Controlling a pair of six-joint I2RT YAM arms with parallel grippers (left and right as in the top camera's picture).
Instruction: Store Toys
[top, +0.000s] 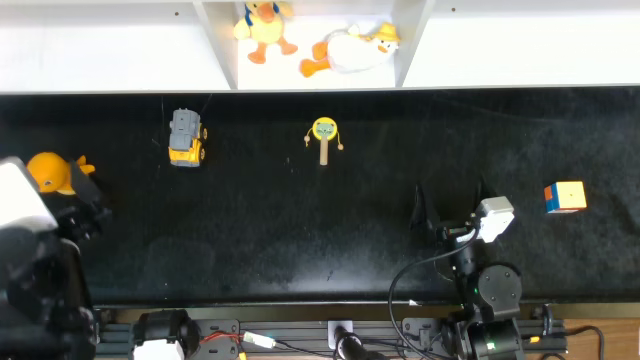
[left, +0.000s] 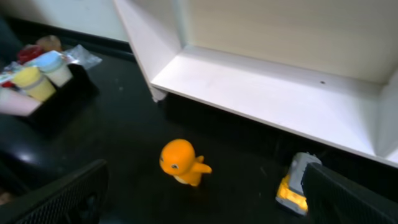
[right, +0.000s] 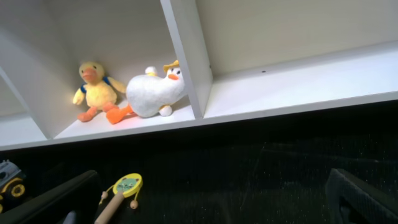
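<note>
A: Where are we w/ the toys?

B: Two done, we reckon. The yellow duck (top: 264, 25) and the white duck (top: 355, 48) sit in the middle bay of the shelf (top: 120, 75). Four are left on the bench (top: 300, 240): orange toy (left: 180, 163), toy truck (top: 185, 137), rattle (top: 324, 135), cube (top: 565, 196).

A: Which one's in hand?

B: Orange toy, prob. The left claw (left: 202, 202) hangs well short of it, high over the bench, fingers spread wide, nothing held. The toy stands upright on the bench, ahead of the gap and apart from both fingers.

A: And the right side?

B: The right claw (right: 211, 193) is wide too and empty. It's low over the bench betw. rattle and cube, facing the shelf. The rattle lies ahead of it, off to one side.

A: Next move for the left?

B: We'd go fwd and down till the fingers flank the toy's body, then close. It looks round and smooth, so we'd grip the widest part, not the head, or it may squirt out. Then lift and carry it to the left bay, which looks bare. The truck's close on one side, so we need to keep that finger off it.
</note>
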